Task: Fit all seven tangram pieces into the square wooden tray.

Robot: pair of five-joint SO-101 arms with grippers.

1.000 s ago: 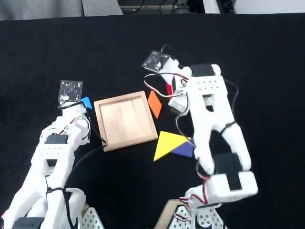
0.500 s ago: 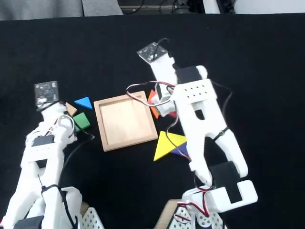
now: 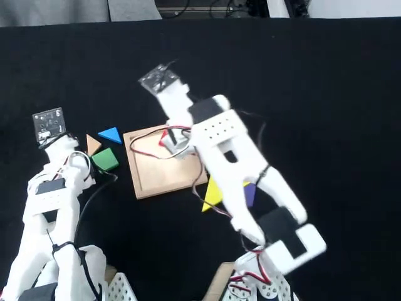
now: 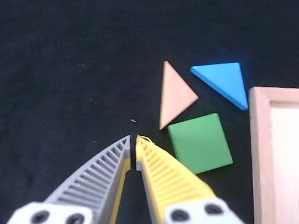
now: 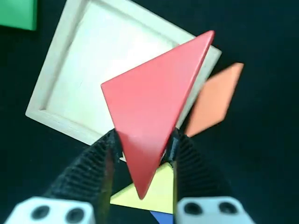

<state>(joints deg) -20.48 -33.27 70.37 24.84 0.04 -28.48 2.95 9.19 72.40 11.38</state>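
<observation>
My right gripper (image 5: 142,149) is shut on a large red triangle (image 5: 154,109) and hangs above the square wooden tray (image 5: 56,119). In the high view the red triangle (image 3: 164,139) shows under that arm, over the tray (image 3: 147,182). My left gripper (image 4: 133,140) is shut and holds nothing, on the black table beside a tan triangle (image 4: 175,95) and a green square (image 4: 200,142). A blue triangle (image 4: 224,81) lies between them and the tray's rim (image 4: 259,149). An orange parallelogram (image 5: 215,100) lies just off the tray's other side.
A yellow triangle (image 3: 213,191) and a purple piece (image 3: 249,194) lie partly under the right arm, right of the tray's near corner. The tan triangle (image 3: 93,144), blue triangle (image 3: 111,134) and green square (image 3: 104,159) sit close together left of the tray.
The right arm has swung left with the red triangle, from beside the orange piece to above the tray. The left arm drew back to the left, uncovering the tan and green pieces.
</observation>
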